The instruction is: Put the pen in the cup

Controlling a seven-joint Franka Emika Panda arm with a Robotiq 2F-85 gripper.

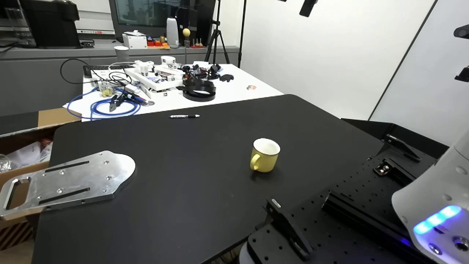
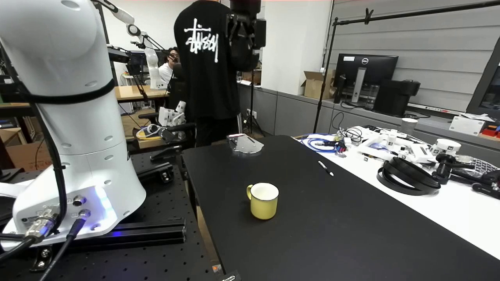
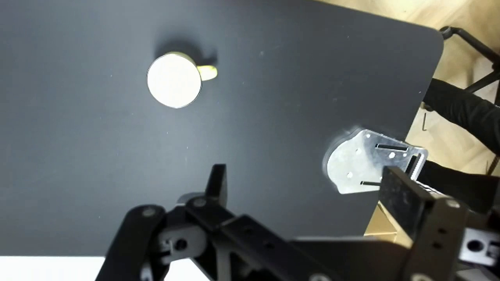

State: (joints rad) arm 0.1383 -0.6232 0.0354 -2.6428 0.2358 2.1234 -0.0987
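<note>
Pen is lying on the black tabletop near the edge bordering a cluttered white table, while the gripper is hanging high above, its fingers standing wide apart. A yellow cup is standing upright nearer the opposite edge, by the white robot base, its handle pointing toward the end edge. Across that end edge a slotted metal plate is jutting out, partly behind a finger in the wrist view. Past it a cardboard box is sitting and a person is standing, black shirt reading "Stüssy" in white script. Farther back a monitor is showing a Dell badge; its white label is too small to read.
</note>
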